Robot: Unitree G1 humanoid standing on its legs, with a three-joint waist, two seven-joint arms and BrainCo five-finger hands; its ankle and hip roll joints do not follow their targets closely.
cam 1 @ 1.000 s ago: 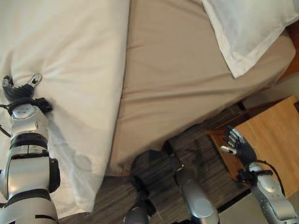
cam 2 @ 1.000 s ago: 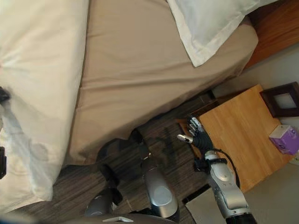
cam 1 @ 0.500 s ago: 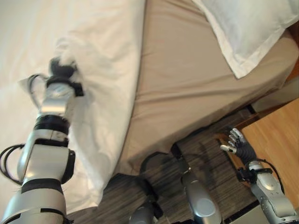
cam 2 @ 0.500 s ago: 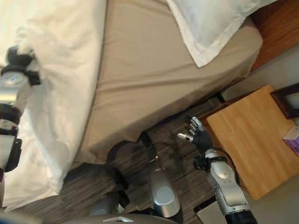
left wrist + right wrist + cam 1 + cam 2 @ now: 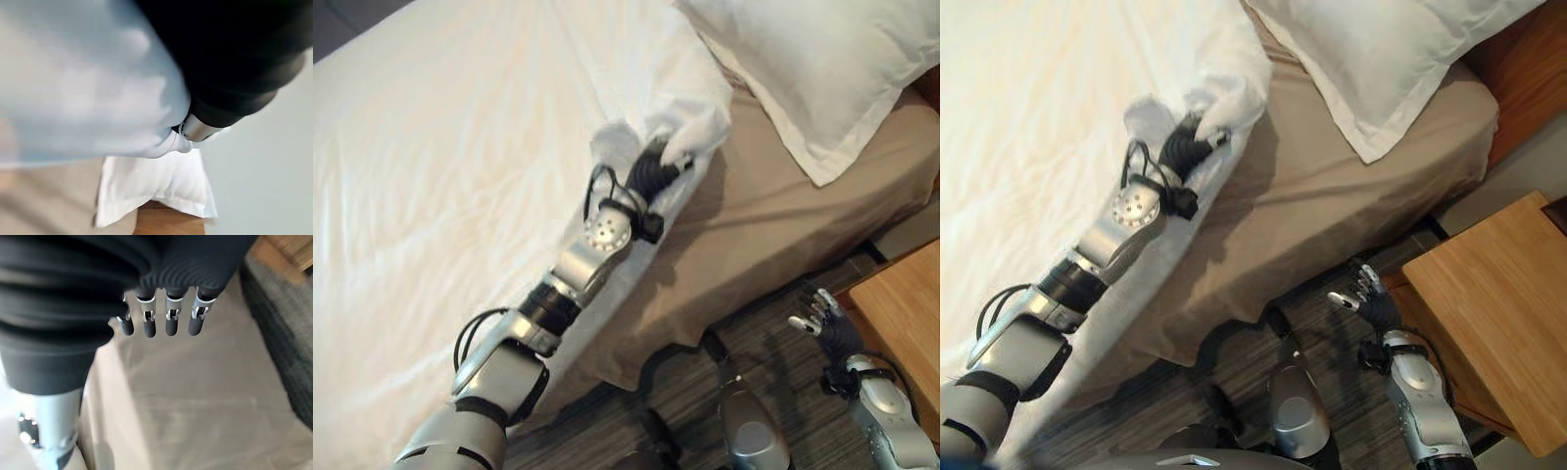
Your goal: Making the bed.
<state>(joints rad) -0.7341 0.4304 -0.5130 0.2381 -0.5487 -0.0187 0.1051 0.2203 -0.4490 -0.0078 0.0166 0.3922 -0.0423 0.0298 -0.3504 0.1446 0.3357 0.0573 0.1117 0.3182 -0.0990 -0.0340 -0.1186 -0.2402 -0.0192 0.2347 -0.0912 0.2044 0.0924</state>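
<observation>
Left eye view gives you the left hand (image 5: 656, 174) at upper centre of the frame, its fingers curled into the bunched corner of the white quilted duvet (image 5: 460, 166), which covers the whole left half of the picture. The gripped corner is lifted and sits just beside the lower edge of the white rectangular pillow (image 5: 822, 69) at upper right; you cannot tell whether cloth and pillow touch. Between them and down toward lower centre, the tan fitted sheet (image 5: 773, 225) is bare, wrinkled, and wraps over the mattress edge.

In the left wrist view you see the duvet cloth bulging over the dark cover, with the pillow beyond it.

Your right hand (image 5: 1363, 294) hangs at lower right of the right eye view, well apart from the bed, fingers loosely spread and holding nothing, over the dark striped carpet floor (image 5: 1234, 382). Just beside it at the right edge stands the light wooden bedside table (image 5: 1479, 323), the nearest obstacle on that side. A brown wooden headboard (image 5: 1528, 69) shows at upper right behind the pillow.
</observation>
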